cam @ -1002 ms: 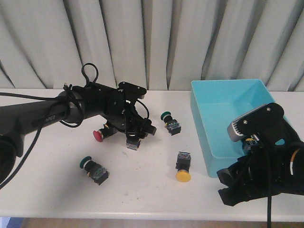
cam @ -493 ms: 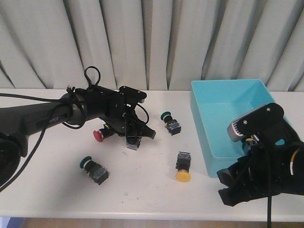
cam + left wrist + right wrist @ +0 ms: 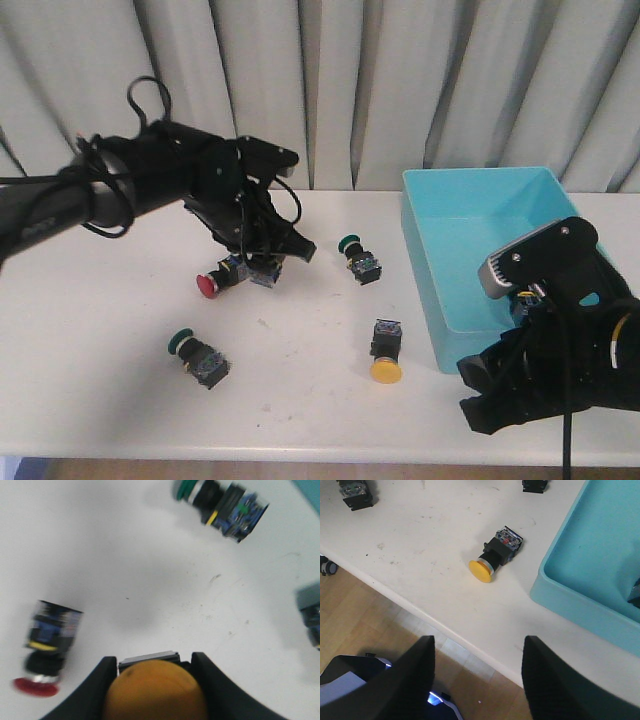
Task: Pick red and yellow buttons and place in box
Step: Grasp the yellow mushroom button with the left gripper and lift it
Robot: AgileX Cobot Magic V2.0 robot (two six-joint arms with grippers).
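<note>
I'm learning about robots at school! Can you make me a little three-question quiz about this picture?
1. True or false: the left arm's jaws hold a yellow button.
2. How many green-capped buttons lie on the table?
3. The loose yellow button lies nearest to: A) the box, B) the red button, C) the curtain.

Key: 1 true; 2 two; 3 A.

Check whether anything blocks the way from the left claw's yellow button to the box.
Nothing visible does. The left claw holds the yellow button above the table; a green button lies low between it and the box, easily cleared.
</note>
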